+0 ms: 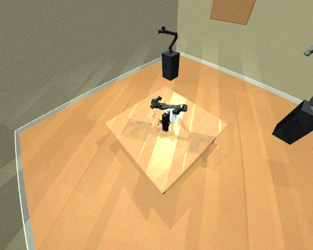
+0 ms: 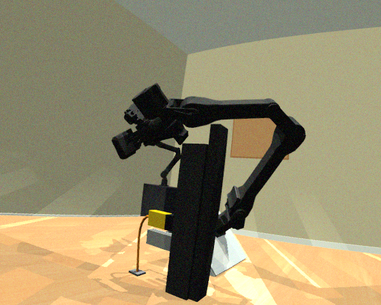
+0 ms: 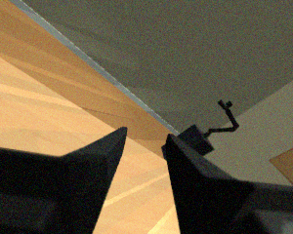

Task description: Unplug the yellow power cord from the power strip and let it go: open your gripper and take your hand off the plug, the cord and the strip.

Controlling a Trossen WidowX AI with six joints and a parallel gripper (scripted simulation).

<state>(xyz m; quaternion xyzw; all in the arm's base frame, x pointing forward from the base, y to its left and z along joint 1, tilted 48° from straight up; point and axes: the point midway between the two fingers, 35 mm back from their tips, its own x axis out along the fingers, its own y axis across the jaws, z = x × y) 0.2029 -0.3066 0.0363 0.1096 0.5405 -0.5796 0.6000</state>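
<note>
approach step: black parallel-jaw gripper (image 2: pixel 123 145) partly closed on nothing, high above boxy yellow plug (image 2: pixel 160 218) (seated in upright black power strip (image 2: pixel 197 213)); next, descend onto it.

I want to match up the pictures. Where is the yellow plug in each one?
Top: the yellow plug is a tiny speck near the picture's middle, left of the black power strip.
Exterior: lower middle, against the strip's left side.
Wrist: not in view.
Shared landmark: the distant black arm on its pedestal, seen in all three.
</note>
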